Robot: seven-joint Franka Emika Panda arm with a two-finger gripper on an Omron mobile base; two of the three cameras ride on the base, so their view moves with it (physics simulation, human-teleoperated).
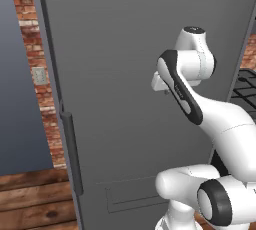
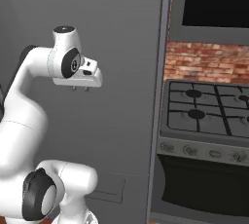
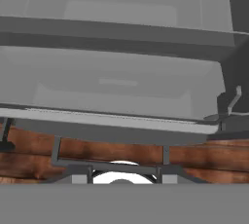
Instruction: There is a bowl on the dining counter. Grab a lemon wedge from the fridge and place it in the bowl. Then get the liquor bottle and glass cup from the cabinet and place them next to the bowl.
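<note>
Fridge (image 1: 150,74) door looks shut, gripper (image 2: 80,88) hovering in front of it, can't tell if the jaws are apart, so basically everything's left.

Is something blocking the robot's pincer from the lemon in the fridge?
Yes. The fridge door is shut, a flat grey wall in front of the arm, its bar handle at the left. No lemon is visible. The pincer hangs before the door, holding nothing.
</note>
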